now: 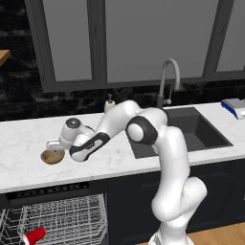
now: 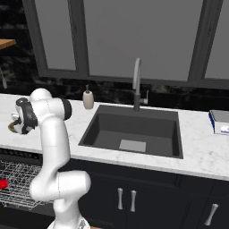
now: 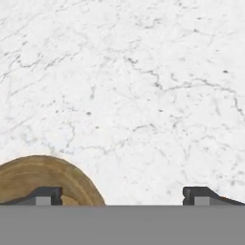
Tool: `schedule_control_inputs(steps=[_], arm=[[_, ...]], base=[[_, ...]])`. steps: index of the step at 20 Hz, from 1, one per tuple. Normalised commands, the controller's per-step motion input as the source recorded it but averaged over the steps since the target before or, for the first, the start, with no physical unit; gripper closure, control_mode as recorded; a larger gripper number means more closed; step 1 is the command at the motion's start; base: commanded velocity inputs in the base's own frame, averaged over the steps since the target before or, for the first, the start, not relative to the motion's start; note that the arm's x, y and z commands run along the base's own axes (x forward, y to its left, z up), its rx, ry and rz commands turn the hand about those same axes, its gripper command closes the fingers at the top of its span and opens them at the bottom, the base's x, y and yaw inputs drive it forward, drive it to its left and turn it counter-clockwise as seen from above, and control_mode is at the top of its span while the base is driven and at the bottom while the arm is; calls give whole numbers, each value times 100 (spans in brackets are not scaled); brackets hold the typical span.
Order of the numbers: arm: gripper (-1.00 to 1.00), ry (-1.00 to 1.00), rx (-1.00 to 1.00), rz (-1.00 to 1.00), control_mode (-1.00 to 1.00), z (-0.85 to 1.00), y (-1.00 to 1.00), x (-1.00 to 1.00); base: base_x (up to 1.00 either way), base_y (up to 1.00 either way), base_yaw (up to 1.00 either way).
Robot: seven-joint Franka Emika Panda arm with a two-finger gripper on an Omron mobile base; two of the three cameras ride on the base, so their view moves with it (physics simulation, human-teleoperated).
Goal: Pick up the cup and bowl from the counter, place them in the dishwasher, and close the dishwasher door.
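Observation:
The tan bowl (image 1: 51, 157) rests on the white marble counter (image 1: 19, 143), left of the sink. My gripper (image 1: 53, 145) hangs right above it, pointing down and open. In the hand view the bowl (image 3: 43, 179) fills the lower left corner. One fingertip (image 3: 45, 195) is over the bowl, while the other stands over bare marble (image 3: 143, 95), so the bowl's near rim lies between them. The red cup (image 1: 34, 236) lies on its side in the white wire rack (image 1: 67, 217) of the open dishwasher (image 1: 48, 190). The dishwasher door is out of view.
A beige soap dispenser (image 1: 110, 102) stands at the back beside the faucet (image 1: 168, 79). The dark sink (image 1: 191, 128) lies to the right, with a blue and white flat object (image 1: 234, 108) at the far right. Dark cabinets (image 2: 147, 197) run under the counter.

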Motion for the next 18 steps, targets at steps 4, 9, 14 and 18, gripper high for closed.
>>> schedule_control_inputs(steps=[4,9,14,18], arm=[[-100,4,5,0,-100,-6,2,0],[100,5,4,1,-100,-9,1,-12],[100,16,2,0,-100,-38,7,11],[100,14,0,2,-100,-49,7,22]], base=[[0,0,0],[0,0,0],[0,0,0],[0,0,0]])
